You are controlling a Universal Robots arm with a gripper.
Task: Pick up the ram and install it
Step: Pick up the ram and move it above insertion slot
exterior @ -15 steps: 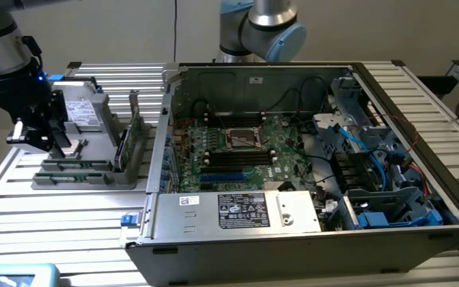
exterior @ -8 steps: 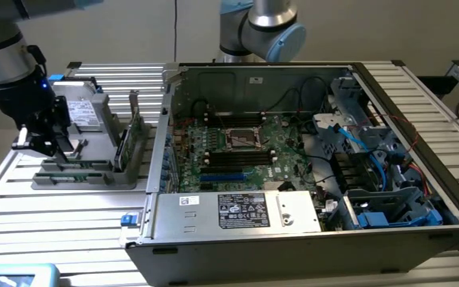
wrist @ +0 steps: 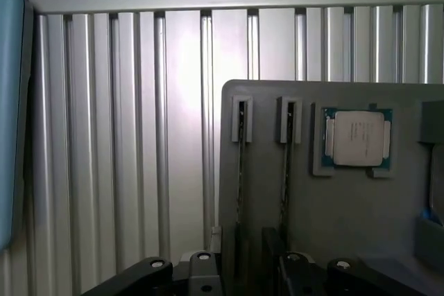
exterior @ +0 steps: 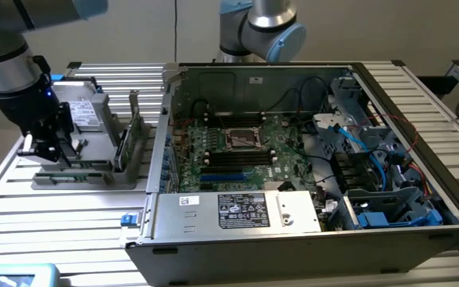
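Two ram sticks stand on edge in narrow slots of a grey fixture tray (wrist: 347, 220): one ram (wrist: 241, 171) near the tray's edge and a second (wrist: 286, 171) beside it. My gripper (wrist: 246, 276) hovers open just above them, its jaws straddling the end of the first stick without touching it. In the exterior view my gripper (exterior: 42, 154) hangs over the front left part of the tray (exterior: 94, 179), where a thin green ram (exterior: 76, 177) shows. The open computer case (exterior: 309, 149) with its motherboard (exterior: 238, 149) lies toward the exterior view's right.
A processor chip (wrist: 359, 138) sits in a pocket of the tray. A broader green card (exterior: 138, 137) stands upright at the tray's right side. A second arm (exterior: 262, 27) stands behind the case. The slatted metal table (exterior: 54, 227) surrounds everything.
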